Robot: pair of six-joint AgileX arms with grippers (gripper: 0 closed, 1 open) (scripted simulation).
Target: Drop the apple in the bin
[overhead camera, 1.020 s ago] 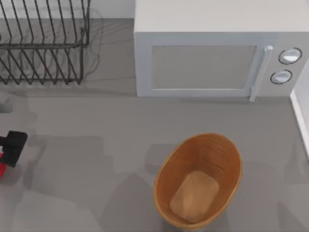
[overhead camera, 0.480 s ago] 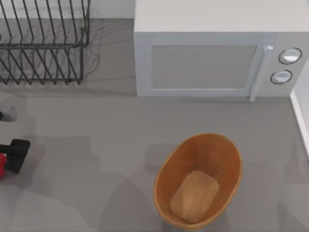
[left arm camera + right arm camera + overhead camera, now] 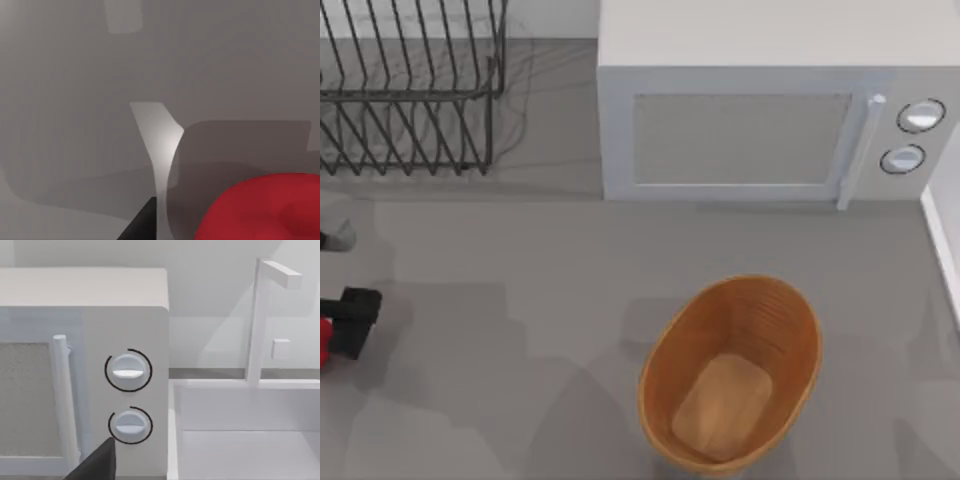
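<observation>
The red apple (image 3: 265,210) lies at the table's far left edge, and a sliver of the apple (image 3: 323,340) shows in the top view. My left gripper (image 3: 345,318) is right beside it and open. One dark finger (image 3: 144,225) stands apart from the fruit, with bare table between them. The apple sits off to one side of the gripper rather than centred in it. The bin (image 3: 665,350), an oval orange-brown basket with nothing in it, stands at the front, right of centre. A dark edge of my right gripper (image 3: 95,465) shows, parked near the microwave's knobs.
A white microwave (image 3: 760,110) stands at the back, from the centre to the right. A black wire dish rack (image 3: 410,90) is at the back left. A white sink with a faucet (image 3: 255,325) lies beyond the microwave's right side. Open grey tabletop (image 3: 520,330) separates the apple from the bin.
Over the last second my left gripper shifted slightly along the table's left edge and more of the apple came into sight beside it. Nothing has moved in the last half second.
</observation>
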